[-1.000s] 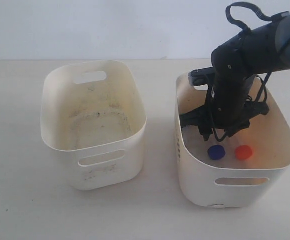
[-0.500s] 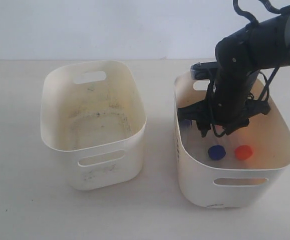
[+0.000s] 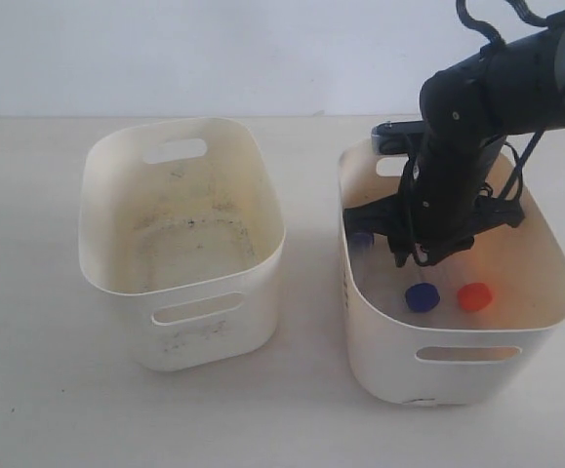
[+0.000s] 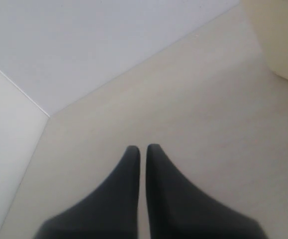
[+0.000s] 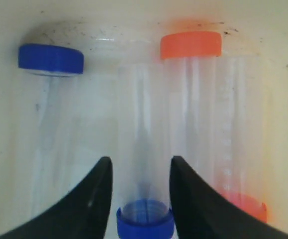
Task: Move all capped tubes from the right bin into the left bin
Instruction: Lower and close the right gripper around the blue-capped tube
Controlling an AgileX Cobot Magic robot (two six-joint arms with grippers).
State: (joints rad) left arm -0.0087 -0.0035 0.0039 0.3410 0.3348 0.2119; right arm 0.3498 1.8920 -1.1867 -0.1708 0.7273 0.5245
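My right gripper [image 3: 404,255] reaches down inside the right bin [image 3: 458,336]. In the right wrist view it [image 5: 140,162] is closing on a clear tube with a blue cap [image 5: 144,219]; that cap [image 3: 362,238] shows in front of the arm. Three more tubes remain in this bin: a blue-capped one [image 5: 50,59] [image 3: 422,296], an orange-capped one [image 5: 191,44] [image 3: 474,295], and a second orange cap [image 5: 245,205] beside the fingers. The left bin [image 3: 116,278] holds no tubes. My left gripper [image 4: 143,149] is shut on nothing above bare table.
The two bins stand side by side with a strip of beige table [image 3: 311,322] between them. A pale wall [image 3: 262,49] runs behind. A cream bin corner [image 4: 283,40] shows at the edge of the left wrist view.
The right arm has lifted a little inside the right bin, and a blue cap has come into view at its left side. The other caps have not moved.
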